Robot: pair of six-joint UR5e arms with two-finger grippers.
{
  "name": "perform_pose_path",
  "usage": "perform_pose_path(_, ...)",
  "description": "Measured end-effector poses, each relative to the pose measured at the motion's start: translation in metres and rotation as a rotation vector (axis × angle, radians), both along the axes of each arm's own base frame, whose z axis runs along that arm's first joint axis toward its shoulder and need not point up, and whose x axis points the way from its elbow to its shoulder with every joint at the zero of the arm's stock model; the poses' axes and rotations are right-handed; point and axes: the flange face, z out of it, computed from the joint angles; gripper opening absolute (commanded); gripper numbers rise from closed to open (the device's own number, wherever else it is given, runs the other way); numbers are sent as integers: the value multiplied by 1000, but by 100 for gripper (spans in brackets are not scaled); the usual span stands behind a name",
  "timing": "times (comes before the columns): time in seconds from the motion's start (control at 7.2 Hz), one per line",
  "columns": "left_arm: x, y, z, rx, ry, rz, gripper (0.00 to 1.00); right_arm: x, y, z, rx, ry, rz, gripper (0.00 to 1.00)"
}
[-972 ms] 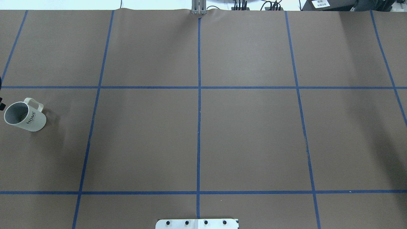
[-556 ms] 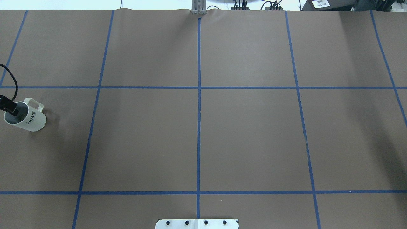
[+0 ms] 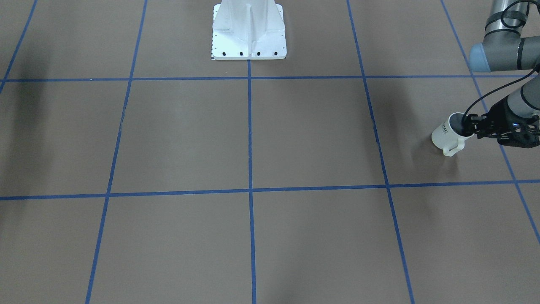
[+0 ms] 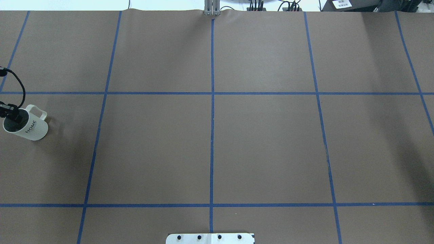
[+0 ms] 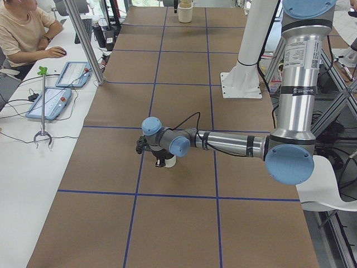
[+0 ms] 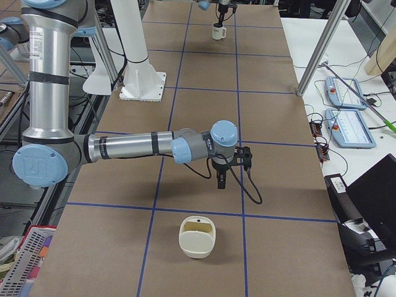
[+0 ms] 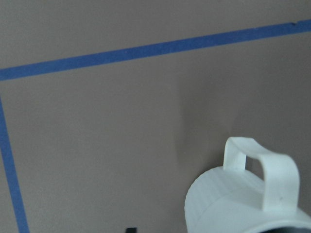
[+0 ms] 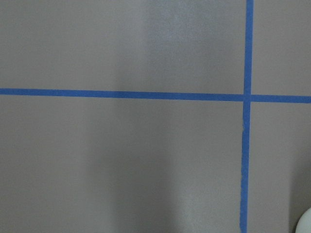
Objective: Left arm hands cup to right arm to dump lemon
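Observation:
The cup [image 4: 32, 128], a white mug lettered HOME, stands at the table's far left edge with its handle [image 7: 262, 179] pointing away from the robot. My left gripper [image 4: 14, 116] reaches in from the side and is closing on the cup's rim [image 3: 453, 122], with one finger inside the mouth. The front view shows the same, the left gripper [image 3: 467, 126] low over the cup [image 3: 445, 137]. The lemon is hidden; the cup's inside does not show. My right gripper [image 6: 221, 179] hangs over the brown paper, fingers down. Both side views show it, but I cannot tell whether it is open or shut.
A cream open container [image 6: 198, 236] sits on the table near my right gripper. The white robot pedestal [image 3: 249, 33] stands at mid-table on the robot's side. Blue tape lines grid the brown paper. A person [image 5: 22, 33] sits at a side table with tablets.
My left gripper came in from the left edge and is closing on the cup's rim. The cup has shifted slightly to the left.

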Motion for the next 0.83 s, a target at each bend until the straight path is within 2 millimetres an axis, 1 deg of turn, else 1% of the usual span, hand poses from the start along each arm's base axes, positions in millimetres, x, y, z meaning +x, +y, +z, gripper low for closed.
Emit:
perform_pose_path(0.14, 4, -2, -13, -37, 46, -6, 0, 0, 0, -1, 1, -5, -2, 100)
perform_pose_path(0.28, 8, -6, -34, -87, 81, -40, 0, 0, 0, -2, 3, -7, -3, 100)
perform_pose_path(0.42, 12, -11, -61, -134, 111, -85, 0, -1, 0, -3, 12, -12, -5, 100)
perform_pose_path(0.56, 14, -14, -93, -181, 137, -145, 0, -6, -1, -8, 46, -27, -15, 100)
perform_pose_path(0.69, 17, -20, -131, -242, 162, -225, 0, -21, -2, -18, 90, -60, -22, 100)
perform_pose_path(0.83, 27, -29, -170, -299, 189, -288, 0, -46, -1, -32, 122, -98, -6, 100)
